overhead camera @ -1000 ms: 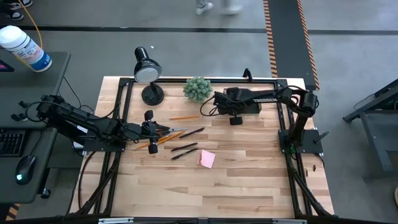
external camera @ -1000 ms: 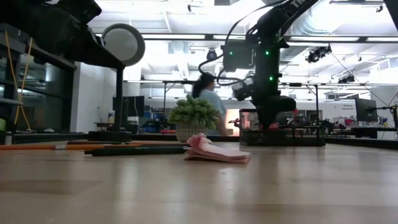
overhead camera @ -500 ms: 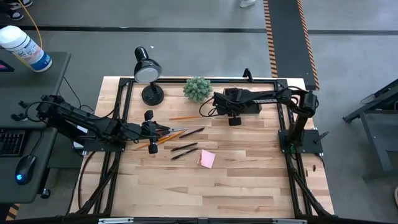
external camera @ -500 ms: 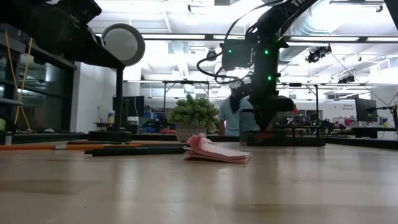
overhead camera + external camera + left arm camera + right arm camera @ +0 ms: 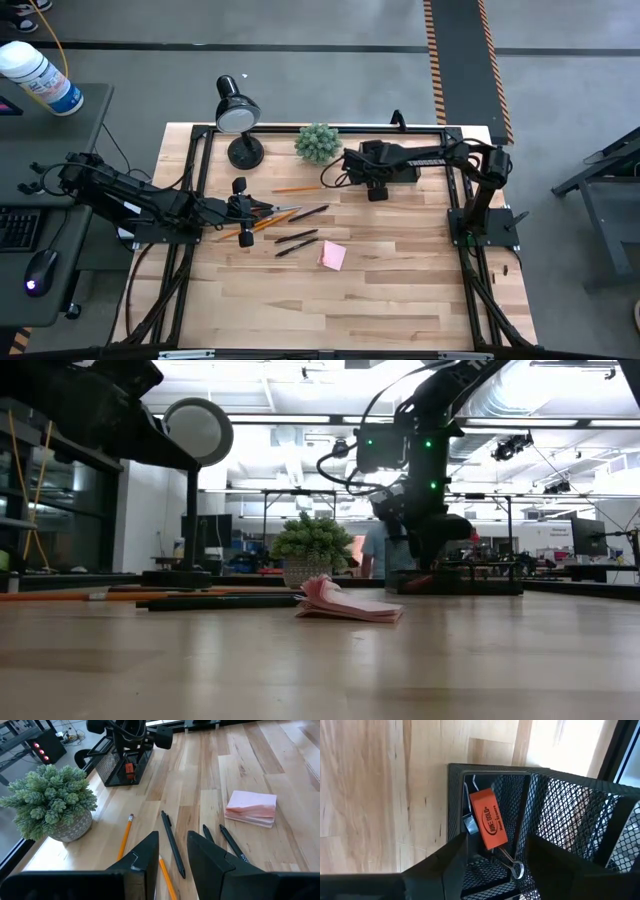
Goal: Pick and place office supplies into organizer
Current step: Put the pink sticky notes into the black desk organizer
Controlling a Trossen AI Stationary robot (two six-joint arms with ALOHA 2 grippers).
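Observation:
The black mesh organizer [image 5: 403, 172] stands at the table's far right, partly under my right arm. My right gripper [image 5: 492, 855] hangs open over it, pointing down, with a finger on either side of one compartment. In that compartment lie an orange-red eraser [image 5: 488, 826] and a binder clip [image 5: 512, 865]. My left gripper [image 5: 172, 865] is open at the table's left, well above an orange pencil [image 5: 167, 881]. Ahead of it lie black pens [image 5: 172, 845], another pencil [image 5: 125, 836] and the pink sticky-note pad [image 5: 251, 807], all flat on the wood.
A green plant ball in a pot [image 5: 317, 142] and a black desk lamp [image 5: 238, 115] stand at the far edge, left of the organizer. The pad [image 5: 333, 255] and pens [image 5: 297, 240] lie mid-table. Bare wood fills the near half. A person shows in the room beyond.
My right gripper has shifted a little toward the table's left above the organizer. My left arm has kept still. A person in the room behind has walked across.

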